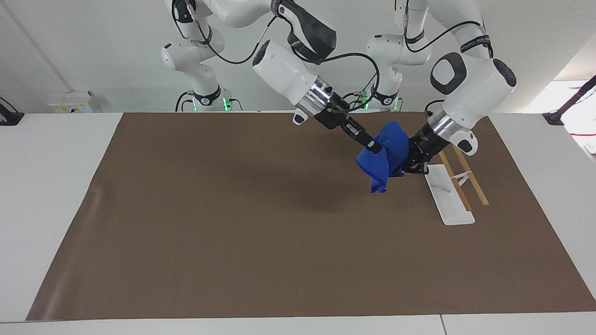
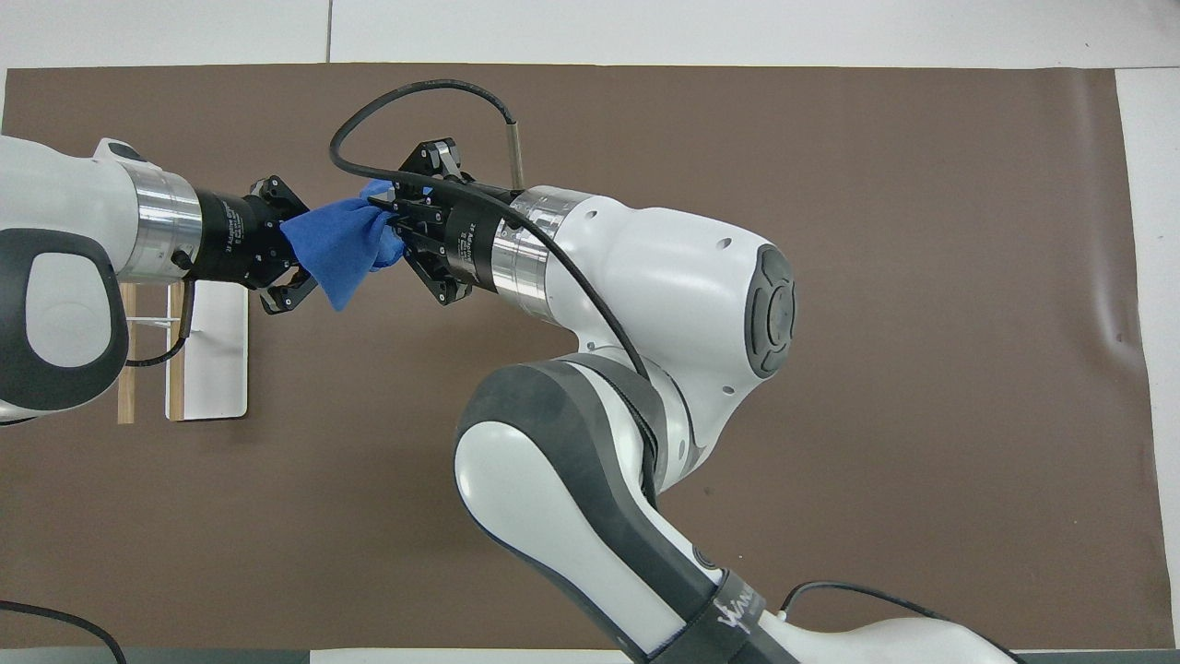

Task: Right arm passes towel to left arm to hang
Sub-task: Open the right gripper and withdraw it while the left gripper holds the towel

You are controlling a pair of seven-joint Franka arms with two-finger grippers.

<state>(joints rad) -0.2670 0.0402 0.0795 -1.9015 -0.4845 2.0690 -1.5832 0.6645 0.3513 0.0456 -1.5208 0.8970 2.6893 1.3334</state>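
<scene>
Handover step, mid-air. Towel (image 1: 385,153) hangs bunched between the two grippers, above the mat (image 1: 233,242), just beside the rack (image 1: 450,195) at the left arm's end of the table.

Doing it well, my read:
- Right gripper (image 1: 372,146) shouldn't let go until the left grip is confirmed. Both are pinching now, so opening the right is the next move.
- Open the right fully, then back it straight out along its own axis, toward 10 o'clock in the facing view. Don't drag sideways, fabric can snag on the fingers.
- Left gripper (image 1: 404,164) has a wad, not an edge. The towel will likely drop as a clump when released. Expect to need height over the rack bars so the tail clears them.
- Rack sits at about 4 o'clock from the towel in the facing view. Short carry, lift first.

Jaws:
- Right: closed, pinching the towel at its 10 o'clock side in the facing view. In the overhead view, fabric bunches into the fingertips at the towel's 3 o'clock side.
- Left: closed on the towel from the rack end; fingertips buried in the cloth, so contact depth can't be read. Overhead shows the links splayed at the towel's 9 o'clock side, tips in the fabric.

Risk: thin left bite, towel slips on release.
</scene>
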